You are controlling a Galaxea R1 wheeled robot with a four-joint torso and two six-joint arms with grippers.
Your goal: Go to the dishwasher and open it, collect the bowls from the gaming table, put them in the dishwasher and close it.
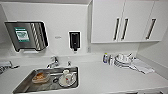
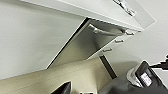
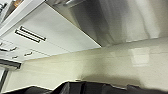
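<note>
Steel dishwasher point(image 2: 100, 37) front in wrist views, sink point(image 1: 25, 85) overhead; claw states untellable.

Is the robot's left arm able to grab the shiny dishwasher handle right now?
Probably yes. In the left wrist view the dishwasher stands close, its bar handle in plain sight with nothing between camera and handle. How far the arm must stretch I cannot tell.

Before me runs a counter point(image 1: 105, 77) with a sink point(image 1: 23, 86) set in its left part, dishes point(image 1: 67, 77) lying in it. A tap point(image 1: 53, 62) stands behind the sink. Stacked dishes point(image 1: 121, 60) sit right, under wall cabinets point(image 1: 125, 21). The dishwasher point(image 2: 100, 40) sits under the counter.
</note>
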